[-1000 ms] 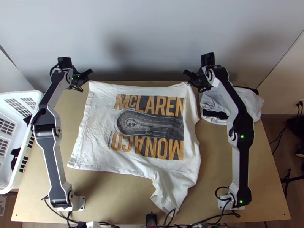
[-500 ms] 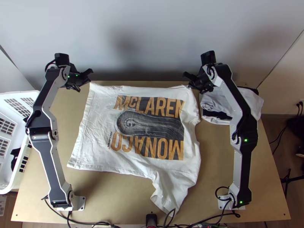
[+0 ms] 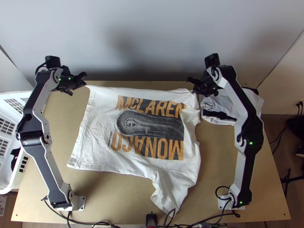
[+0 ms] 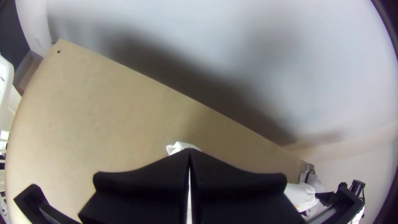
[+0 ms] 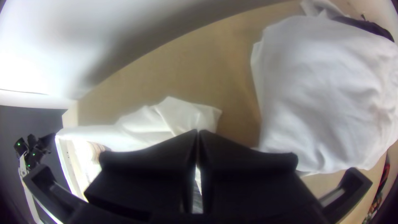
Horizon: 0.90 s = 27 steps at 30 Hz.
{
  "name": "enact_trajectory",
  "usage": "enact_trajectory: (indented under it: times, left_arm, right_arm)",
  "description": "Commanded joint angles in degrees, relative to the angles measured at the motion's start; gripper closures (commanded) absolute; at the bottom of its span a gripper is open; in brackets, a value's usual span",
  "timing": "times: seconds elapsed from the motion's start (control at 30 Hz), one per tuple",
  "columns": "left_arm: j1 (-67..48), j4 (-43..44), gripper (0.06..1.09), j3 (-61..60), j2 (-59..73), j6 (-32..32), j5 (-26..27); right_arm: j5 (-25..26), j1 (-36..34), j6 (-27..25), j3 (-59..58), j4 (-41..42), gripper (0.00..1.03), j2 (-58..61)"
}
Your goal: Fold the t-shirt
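Observation:
The white t-shirt (image 3: 98, 148) lies spread on the table, its printed side up, with creases and a bunched sleeve toward the near edge. At its far left corner my left gripper (image 3: 81, 82) is shut on the cloth; in the left wrist view a small tip of white fabric (image 4: 180, 146) pokes out past the left gripper (image 4: 190, 151). My right gripper (image 3: 195, 84) is at the shirt's far right part. In the right wrist view, the right gripper (image 5: 197, 132) has its fingers together, with creased shirt fabric (image 5: 166, 118) around their tips.
A folded white and dark cloth pile (image 3: 249, 100) sits at the back right, close beside the right gripper. The white laundry basket (image 3: 11, 95) stands off the table's left side. A grey wall (image 3: 152, 38) rises behind the table's far edge.
The left gripper has shifted left, drawing the shirt's far left corner with it. The right gripper has moved slightly right and nearer; the shirt's far edge has come a little nearer.

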Motion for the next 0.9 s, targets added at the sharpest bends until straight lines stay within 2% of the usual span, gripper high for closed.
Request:
enact_trajectory:
  times: [0.0,0.5,0.87]
  left_arm:
    - [2.4,0.7,1.05,-2.1,-1.1,1.4,0.6]
    - [3.7,2.1,1.05,-2.1,-5.2,-0.3,3.6]
    - [3.1,2.1,1.05,-3.4,-7.6,-0.2,5.0]
  right_arm:
    - [0.5,-0.3,-0.4,-1.3,0.5,1.0,-0.1]
    - [1.1,-0.3,0.4,-1.0,9.1,1.0,-3.2]
    - [1.0,1.0,0.1,-4.1,9.4,1.0,-5.0]
